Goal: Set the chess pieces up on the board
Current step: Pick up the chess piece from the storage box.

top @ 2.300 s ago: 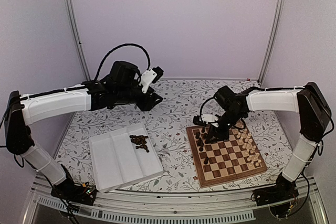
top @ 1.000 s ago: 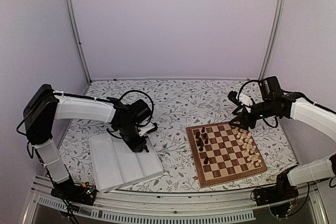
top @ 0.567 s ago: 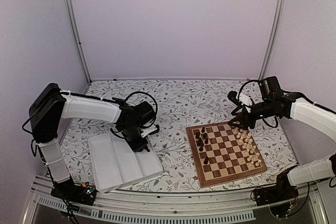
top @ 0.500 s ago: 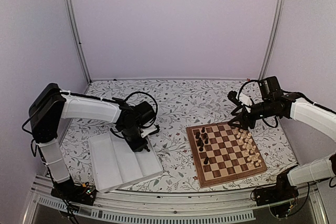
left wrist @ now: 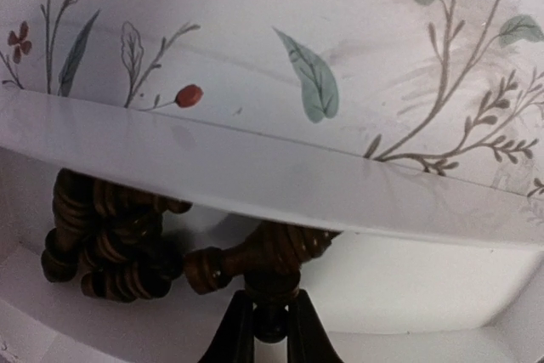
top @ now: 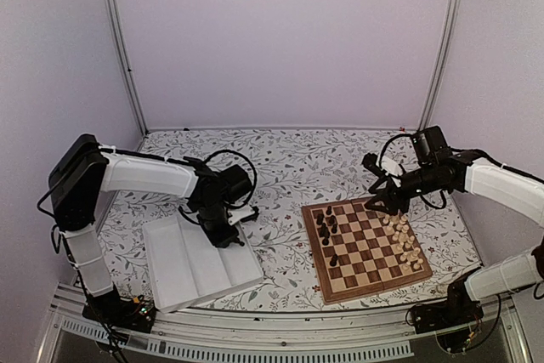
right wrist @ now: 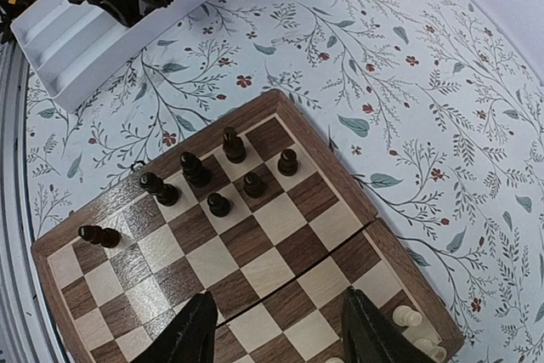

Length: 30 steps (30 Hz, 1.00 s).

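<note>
Down in the far corner of the white tray (top: 200,265), my left gripper (top: 228,234) is at the heap of chess pieces. In the left wrist view my left gripper (left wrist: 270,325) is shut on the narrow end of a dark chess piece (left wrist: 276,248) lying against the tray wall (left wrist: 255,176). More dark pieces (left wrist: 102,244) are heaped to its left. The board (top: 365,248) holds several dark pieces (top: 325,227) on its left side and pale ones (top: 404,240) on its right. My right gripper (top: 378,201) hovers open over the board's far edge, nothing between its fingers (right wrist: 195,333).
The right wrist view looks down on the board (right wrist: 255,261), with dark pieces (right wrist: 208,180) at its far side, pale pieces (right wrist: 408,316) at the lower right and the tray (right wrist: 59,36) at the top left. A floral cloth (top: 289,167) covers the table.
My left jaws have closed on a dark piece in the tray's corner. My right gripper has moved a little right and up, over the board's far edge.
</note>
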Motion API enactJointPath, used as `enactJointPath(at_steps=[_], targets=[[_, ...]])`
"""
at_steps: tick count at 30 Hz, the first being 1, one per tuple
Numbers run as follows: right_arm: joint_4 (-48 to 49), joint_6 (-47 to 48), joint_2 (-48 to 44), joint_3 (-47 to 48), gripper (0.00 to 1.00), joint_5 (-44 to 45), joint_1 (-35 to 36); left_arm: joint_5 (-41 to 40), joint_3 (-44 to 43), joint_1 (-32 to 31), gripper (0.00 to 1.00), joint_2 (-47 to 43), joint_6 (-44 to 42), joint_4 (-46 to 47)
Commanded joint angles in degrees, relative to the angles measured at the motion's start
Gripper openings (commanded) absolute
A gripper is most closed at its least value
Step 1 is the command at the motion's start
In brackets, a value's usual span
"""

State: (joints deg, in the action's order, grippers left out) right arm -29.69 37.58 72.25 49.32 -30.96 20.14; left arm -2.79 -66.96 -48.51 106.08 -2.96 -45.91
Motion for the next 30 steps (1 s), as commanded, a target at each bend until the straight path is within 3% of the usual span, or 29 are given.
enactJointPath(at_steps=[1, 17, 24, 30], targets=[[-2.35, 2.53, 0.39, 2.96, 0.52, -0.73, 5.97, 3.39, -2.37, -0.71, 0.01, -4.8, 0.74, -3.76], [-1.32, -1.72, 16.4, 19.48, 0.48, -3.63, 25.53, 12.67, 4.34, -0.02, 0.0, -18.29, 5.77, 4.83], [-4.16, 3.89, 20.02, 24.77, 0.47, 0.3, 32.33, 28.16, 4.05, 1.58, 0.02, -20.56, 5.42, 9.26], [-3.96, 10.6, 21.95, 27.36, 0.46, 14.12, 39.47, 41.09, 1.22, 3.02, 0.04, -17.72, 5.11, 9.79]])
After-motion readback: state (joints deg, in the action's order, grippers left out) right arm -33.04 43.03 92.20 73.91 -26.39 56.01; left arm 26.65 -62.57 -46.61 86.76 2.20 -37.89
